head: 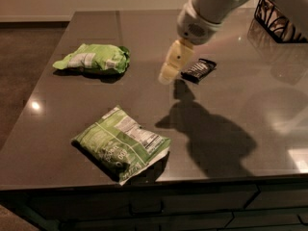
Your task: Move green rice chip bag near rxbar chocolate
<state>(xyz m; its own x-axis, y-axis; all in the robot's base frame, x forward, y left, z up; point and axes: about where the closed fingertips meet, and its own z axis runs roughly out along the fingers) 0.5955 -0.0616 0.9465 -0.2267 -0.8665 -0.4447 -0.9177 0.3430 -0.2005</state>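
The green rice chip bag (94, 59), light lime-green, puffy, with a white patch, lies at the far left of the dark table (72, 109). The rxbar chocolate (198, 70), a small black bar with white lettering, lies right of the table's middle. My gripper (166, 77) hangs above the table just left of the bar, pointing down and to the left, well to the right of the chip bag. It holds nothing that I can see.
A larger, flat, darker-green bag with a white nutrition label (121, 144) lies near the front edge. A black wire basket (281, 20) stands at the far right corner. The arm's shadow falls on the table right of the middle.
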